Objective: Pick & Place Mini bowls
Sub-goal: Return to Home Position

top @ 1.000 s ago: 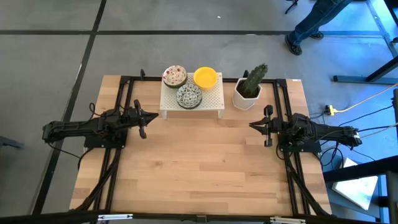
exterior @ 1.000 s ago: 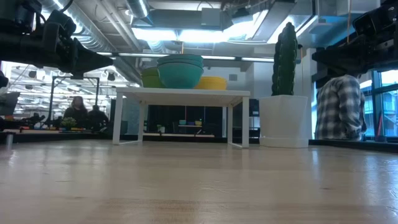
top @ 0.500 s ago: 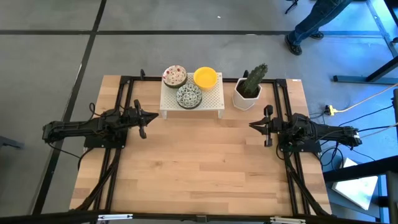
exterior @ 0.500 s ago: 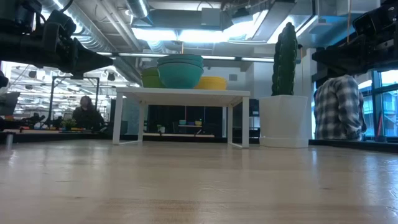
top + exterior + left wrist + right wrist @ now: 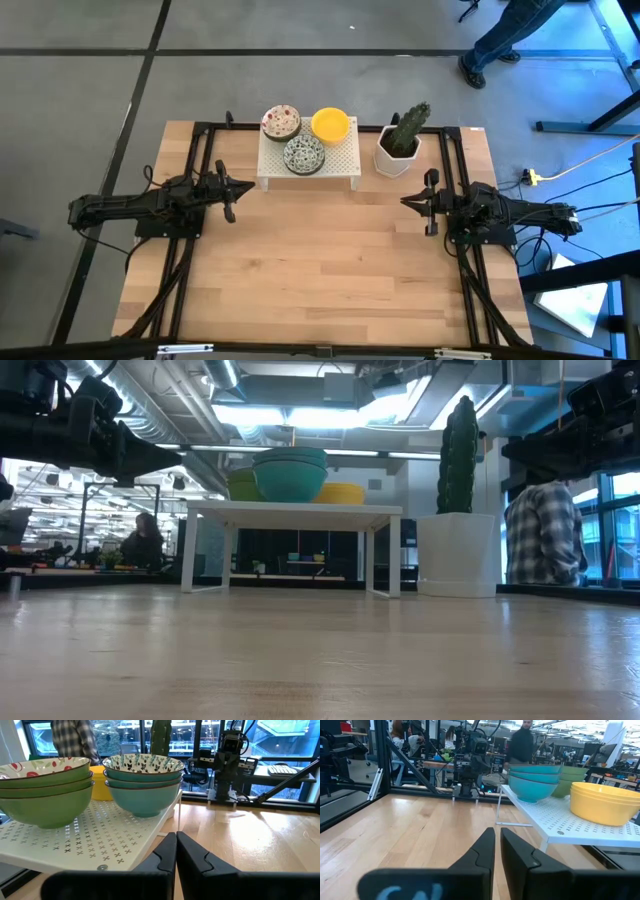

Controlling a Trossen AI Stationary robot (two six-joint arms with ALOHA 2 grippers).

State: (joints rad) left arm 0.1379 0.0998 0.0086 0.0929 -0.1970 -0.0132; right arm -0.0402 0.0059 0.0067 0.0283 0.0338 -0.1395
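Three stacks of mini bowls stand on their bases on a white perforated rack at the table's far middle. They are a red-speckled stack, a plain yellow stack and a green-blue patterned stack. My left gripper hovers shut to the left of the rack, pointing right. My right gripper hovers shut to the rack's right and nearer, pointing left. Neither touches anything.
A white pot with a cactus stands just right of the rack, close to my right gripper. Black frame rails run along both table sides. Bare wood spreads over the near half. People show in the room beyond.
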